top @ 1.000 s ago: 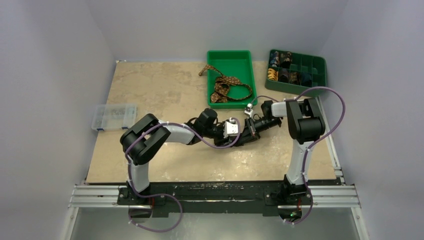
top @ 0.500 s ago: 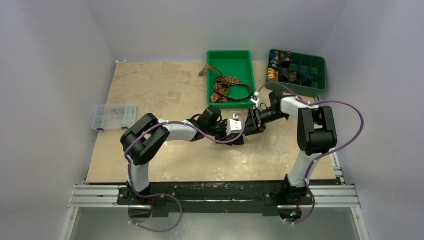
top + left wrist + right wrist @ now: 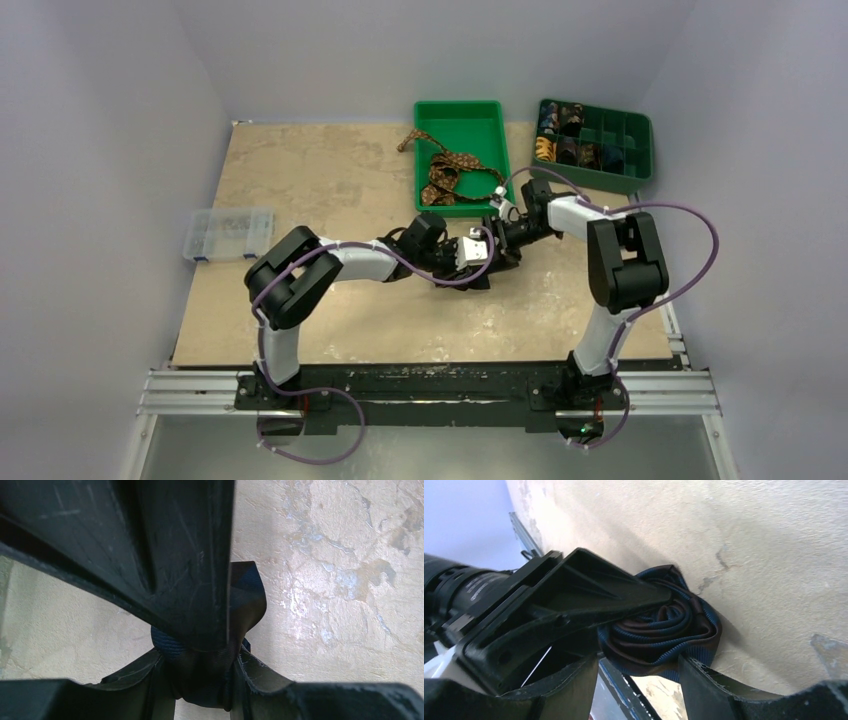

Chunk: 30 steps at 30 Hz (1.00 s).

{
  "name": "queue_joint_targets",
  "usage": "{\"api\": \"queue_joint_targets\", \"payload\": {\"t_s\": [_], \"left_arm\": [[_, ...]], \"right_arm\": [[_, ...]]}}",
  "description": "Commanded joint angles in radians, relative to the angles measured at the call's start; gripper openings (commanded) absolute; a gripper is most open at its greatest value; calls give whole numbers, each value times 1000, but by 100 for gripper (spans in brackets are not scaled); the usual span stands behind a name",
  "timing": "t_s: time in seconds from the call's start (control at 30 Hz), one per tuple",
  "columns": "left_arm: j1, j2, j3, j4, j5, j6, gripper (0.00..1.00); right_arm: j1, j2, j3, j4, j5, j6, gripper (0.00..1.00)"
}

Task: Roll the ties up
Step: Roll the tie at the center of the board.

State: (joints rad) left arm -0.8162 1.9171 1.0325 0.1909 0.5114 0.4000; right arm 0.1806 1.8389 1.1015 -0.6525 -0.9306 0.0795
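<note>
Beyond the coiled tie [image 3: 664, 630], a green tray [image 3: 421, 150] holds a brown tie [image 3: 450, 176]

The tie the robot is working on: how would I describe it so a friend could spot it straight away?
On the beige table, look just in front of the green tray, where the left pincer and right pincer meet. Pinched between them sits the dark tie, a small coil. Unlike the brown tie sprawled loose across the tray, it is navy with brownish stripes and rolled up.
</note>
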Motion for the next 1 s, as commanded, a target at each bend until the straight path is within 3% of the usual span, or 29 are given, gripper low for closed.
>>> {"api": "queue_joint_targets", "payload": {"t_s": [0.0, 0.5, 0.67, 0.73, 0.9, 0.97], "left_arm": [[-14, 31, 10, -47, -8, -20, 18], [-44, 70, 56, -37, 8, -54, 18], [-57, 83, 75, -34, 19, -76, 19], [-60, 84, 79, -34, 18, -85, 21], [-55, 60, 34, 8, 26, -115, 46], [-42, 48, -7, 67, 40, -121, 54]], "right_arm": [[28, 34, 46, 50, 75, 75, 62], [98, 116, 72, 104, 116, 150, 65], [127, 132, 77, 155, 123, 188, 55], [138, 134, 78, 162, 128, 186, 45], [136, 148, 74, 114, 162, 119, 5], [137, 151, 78, 96, 179, 98, 0]]}}
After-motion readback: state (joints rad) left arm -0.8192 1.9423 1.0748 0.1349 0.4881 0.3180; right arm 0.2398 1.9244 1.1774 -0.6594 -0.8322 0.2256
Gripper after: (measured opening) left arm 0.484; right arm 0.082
